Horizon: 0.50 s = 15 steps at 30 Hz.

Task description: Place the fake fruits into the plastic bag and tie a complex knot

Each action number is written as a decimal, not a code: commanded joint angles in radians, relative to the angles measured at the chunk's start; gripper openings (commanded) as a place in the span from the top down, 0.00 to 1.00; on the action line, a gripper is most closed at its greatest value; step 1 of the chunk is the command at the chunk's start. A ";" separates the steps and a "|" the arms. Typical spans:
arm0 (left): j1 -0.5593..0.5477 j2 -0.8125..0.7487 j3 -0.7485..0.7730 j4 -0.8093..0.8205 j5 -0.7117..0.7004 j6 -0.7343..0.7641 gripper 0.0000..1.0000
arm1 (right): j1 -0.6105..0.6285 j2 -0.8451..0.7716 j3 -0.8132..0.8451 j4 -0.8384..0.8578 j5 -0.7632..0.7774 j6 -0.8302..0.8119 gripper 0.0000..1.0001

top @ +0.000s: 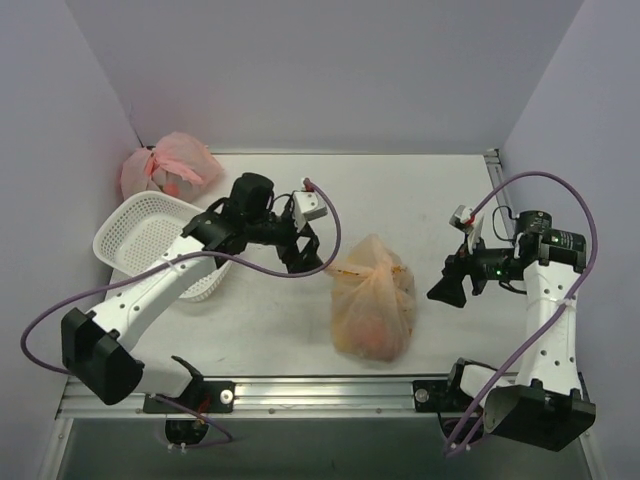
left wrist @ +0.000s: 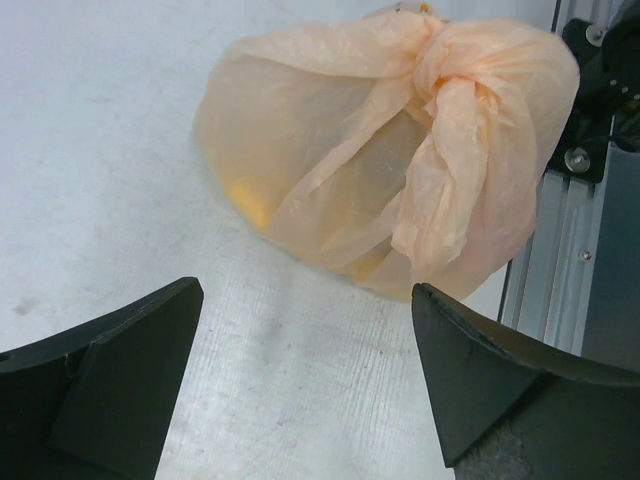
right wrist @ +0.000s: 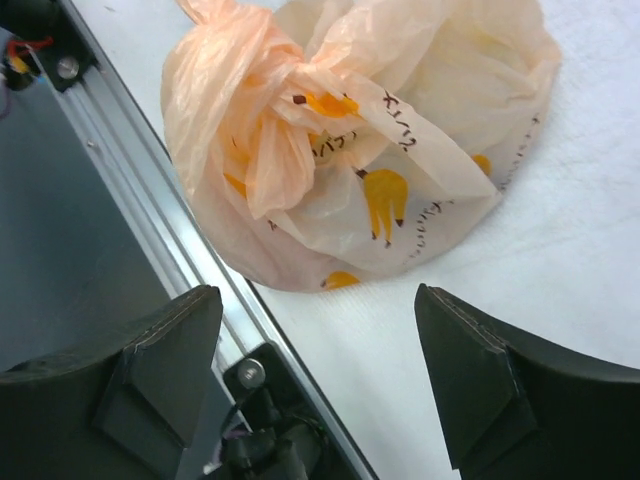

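The bag is set on the table near the front rail, between the two grippers, and is closed at the top by a knot. A reddish fruit is seen dimly through it. The left gripper is held just beside the bag, the right gripper near it. Both sets of jaws are spread wide and nothing is gripped.

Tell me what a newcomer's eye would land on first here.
The pale-orange banana-print plastic bag stands out in the middle of the table, near the front edge, its top tied in a knot. The left gripper and right gripper flank it, both open and touching nothing. A pink tied bag sits in the far left corner behind a white mesh basket.
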State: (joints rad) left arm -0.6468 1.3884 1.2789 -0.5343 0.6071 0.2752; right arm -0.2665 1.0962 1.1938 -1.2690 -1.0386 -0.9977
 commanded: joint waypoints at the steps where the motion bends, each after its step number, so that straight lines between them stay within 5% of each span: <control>1: 0.024 -0.110 -0.007 0.023 0.017 -0.035 0.03 | 0.029 -0.027 0.076 -0.108 0.118 -0.050 0.21; 4: 0.022 -0.160 -0.053 0.030 0.066 0.060 0.04 | 0.107 -0.030 0.073 -0.083 0.164 -0.018 0.44; 6: 0.010 -0.164 -0.079 0.055 0.120 0.073 0.17 | 0.150 -0.042 0.023 0.004 0.160 0.058 0.56; 12: -0.095 -0.098 -0.036 0.062 0.048 0.166 0.09 | 0.204 -0.067 -0.059 0.138 0.141 0.120 0.38; 15: -0.171 -0.065 0.005 0.037 -0.006 0.261 0.09 | 0.211 -0.059 -0.082 0.149 0.127 0.094 0.36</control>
State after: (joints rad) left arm -0.7597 1.3014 1.2198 -0.5117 0.6441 0.4168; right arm -0.0677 1.0378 1.1305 -1.1492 -0.9020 -0.9123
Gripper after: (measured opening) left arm 0.916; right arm 0.634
